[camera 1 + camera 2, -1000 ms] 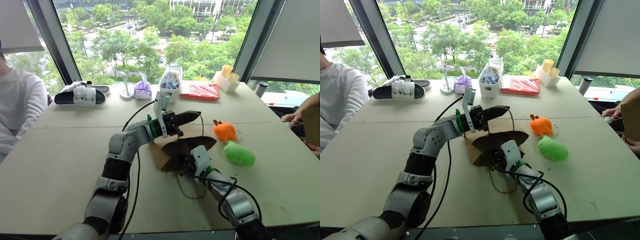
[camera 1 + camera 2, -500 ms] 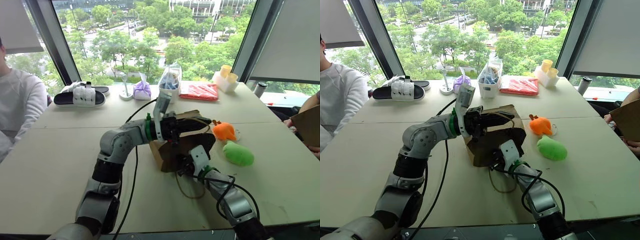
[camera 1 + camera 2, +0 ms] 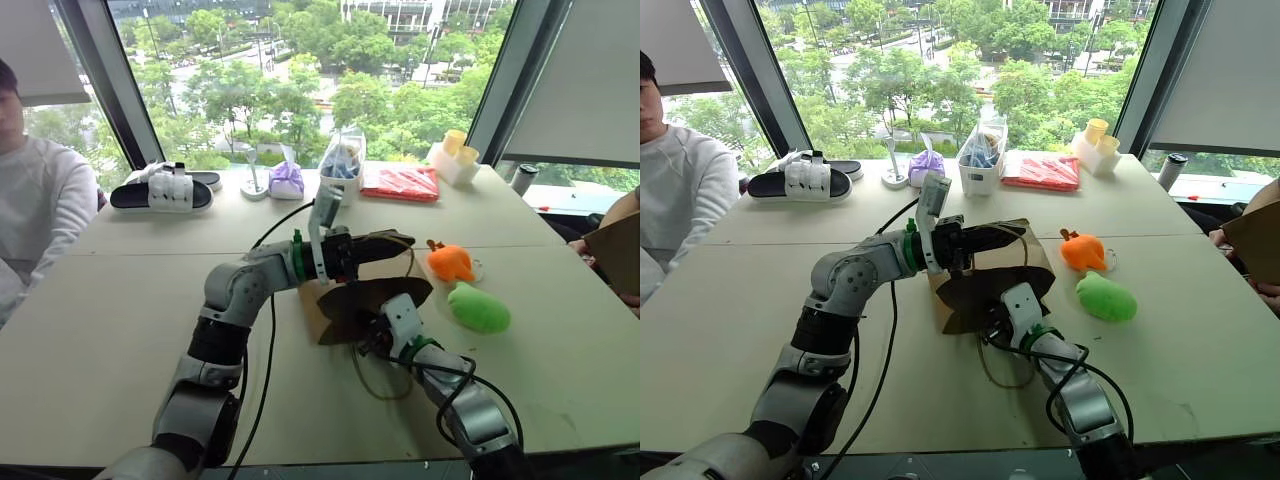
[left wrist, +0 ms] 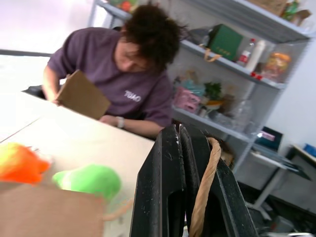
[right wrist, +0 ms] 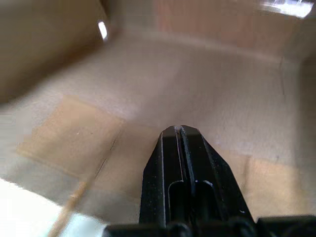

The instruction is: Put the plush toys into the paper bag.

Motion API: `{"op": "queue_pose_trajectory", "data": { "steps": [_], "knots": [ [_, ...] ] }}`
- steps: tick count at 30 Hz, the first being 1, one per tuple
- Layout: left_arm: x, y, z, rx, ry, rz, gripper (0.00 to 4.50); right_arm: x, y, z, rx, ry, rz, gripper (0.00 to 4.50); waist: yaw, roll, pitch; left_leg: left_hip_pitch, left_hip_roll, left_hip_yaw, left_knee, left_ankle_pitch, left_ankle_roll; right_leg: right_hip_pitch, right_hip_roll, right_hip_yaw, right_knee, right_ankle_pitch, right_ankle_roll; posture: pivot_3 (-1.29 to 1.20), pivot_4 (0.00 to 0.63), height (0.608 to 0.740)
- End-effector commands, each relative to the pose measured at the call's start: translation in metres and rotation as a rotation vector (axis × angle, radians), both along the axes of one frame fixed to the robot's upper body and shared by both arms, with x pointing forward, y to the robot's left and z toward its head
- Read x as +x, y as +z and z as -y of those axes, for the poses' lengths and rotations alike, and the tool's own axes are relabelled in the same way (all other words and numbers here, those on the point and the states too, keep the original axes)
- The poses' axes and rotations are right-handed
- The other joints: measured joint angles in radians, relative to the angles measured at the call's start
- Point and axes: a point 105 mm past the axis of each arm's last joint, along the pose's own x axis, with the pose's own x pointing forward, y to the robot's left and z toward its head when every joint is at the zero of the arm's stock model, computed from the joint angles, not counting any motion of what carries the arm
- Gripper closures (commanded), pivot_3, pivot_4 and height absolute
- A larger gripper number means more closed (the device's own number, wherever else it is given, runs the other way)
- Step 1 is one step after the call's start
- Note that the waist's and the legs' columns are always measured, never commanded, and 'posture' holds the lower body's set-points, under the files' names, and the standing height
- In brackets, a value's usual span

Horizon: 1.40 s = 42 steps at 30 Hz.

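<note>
The left hand (image 3: 385, 243), shut on the cord handle (image 4: 203, 190), has tipped the bag (image 3: 365, 290) back down, its mouth facing the robot. The right hand (image 5: 179, 132), shut and empty, reaches inside. Both toys (image 3: 478, 307) wait right, on the bench (image 3: 100, 330).

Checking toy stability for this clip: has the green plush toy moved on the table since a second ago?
No. The green plush toy lies in the same spot, just below-right of the orange plush toy, apart from the paper bag.
</note>
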Motion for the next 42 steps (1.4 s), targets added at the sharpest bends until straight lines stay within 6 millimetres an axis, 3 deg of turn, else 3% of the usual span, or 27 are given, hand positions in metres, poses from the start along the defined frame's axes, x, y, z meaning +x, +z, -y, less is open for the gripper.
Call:
{"op": "queue_pose_trajectory", "data": {
  "steps": [1,7,10,11,14,20,21,28,32,35,40,42],
  "knots": [
    [0.004,0.005,0.002,-0.007,0.016,0.041,4.43,-0.025,0.060,0.005,0.102,0.021,0.173,4.50,-0.001,0.000,0.000,0.000,0.000,0.000,0.000,0.000,0.000,0.000,0.000,0.000,0.000,0.000,0.000,0.00,0.150,0.740],
    [0.006,0.003,0.005,-0.008,0.015,0.047,4.43,-0.068,0.086,0.025,0.206,0.013,0.120,4.50,0.003,0.000,0.000,0.000,0.000,-0.002,0.000,0.000,0.000,0.001,0.000,0.000,-0.001,0.000,0.000,0.00,0.150,0.740],
    [0.004,0.006,0.007,-0.024,-0.007,0.047,4.43,-0.071,0.100,0.071,0.300,-0.132,0.126,4.50,0.003,0.000,0.000,0.000,0.000,-0.002,0.000,0.000,0.000,0.002,0.000,0.000,-0.002,0.000,0.000,0.00,0.150,0.740],
    [0.004,0.007,0.008,-0.027,-0.010,0.049,4.48,-0.065,0.104,0.100,0.305,-0.248,0.160,4.25,0.003,0.000,0.000,0.001,0.000,-0.002,0.000,0.000,0.001,0.003,0.000,0.000,-0.002,0.000,0.000,0.00,0.150,0.740],
    [0.006,0.008,0.009,-0.026,-0.007,0.053,4.50,-0.057,0.112,0.149,0.283,-0.434,0.225,3.14,0.003,0.000,0.000,0.001,0.000,0.001,0.001,-0.001,0.001,0.004,0.000,0.000,-0.002,0.000,0.000,0.00,0.150,0.740],
    [0.011,0.013,0.007,-0.040,0.010,0.051,4.50,-0.029,0.079,0.177,-0.020,-0.590,0.127,0.06,-0.004,0.000,0.000,0.001,0.000,0.002,-0.001,0.000,0.001,0.001,0.000,0.000,0.000,0.000,0.000,0.00,0.150,0.740],
    [0.011,0.012,0.007,-0.039,0.008,0.053,4.50,-0.022,0.073,0.177,-0.093,-0.594,0.111,0.02,-0.003,0.000,0.000,0.001,0.000,0.002,-0.001,0.000,0.001,0.001,0.000,0.000,0.000,0.000,0.000,0.00,0.150,0.740],
    [0.011,0.010,0.008,-0.032,0.020,0.059,4.50,0.018,0.027,0.154,-0.210,-0.496,-0.063,0.02,-0.002,0.000,0.000,0.001,0.000,0.002,0.000,0.000,0.001,0.002,0.000,0.001,0.000,0.000,0.000,0.00,0.150,0.740],
    [0.012,0.008,0.007,-0.024,0.042,0.068,4.50,0.033,0.004,0.165,-0.219,-0.581,-0.152,0.02,0.001,0.000,0.000,0.001,0.000,0.002,0.000,0.000,0.001,0.001,0.000,0.001,0.000,0.000,0.000,0.00,0.150,0.740],
    [0.014,0.009,0.004,-0.025,0.062,0.074,4.50,0.036,-0.003,0.173,-0.315,-0.593,-0.170,0.87,0.001,0.000,0.000,0.000,0.000,0.002,0.000,0.000,0.001,0.002,-0.001,0.001,-0.001,0.000,0.000,0.00,0.150,0.740],
    [0.016,0.010,0.000,-0.028,0.080,0.073,4.50,0.034,-0.003,0.183,-0.410,-0.611,-0.160,3.38,0.000,0.000,0.000,0.001,0.000,0.002,0.000,0.000,0.001,0.002,0.000,0.001,-0.001,0.000,0.000,0.00,0.150,0.740],
    [0.017,0.011,0.000,-0.030,0.082,0.073,4.50,0.033,0.005,0.184,-0.402,-0.617,-0.123,4.10,0.001,0.000,0.000,0.001,0.000,0.002,0.001,0.000,0.001,0.003,0.000,0.001,-0.001,0.000,0.000,0.00,0.150,0.740]
  ]
}}
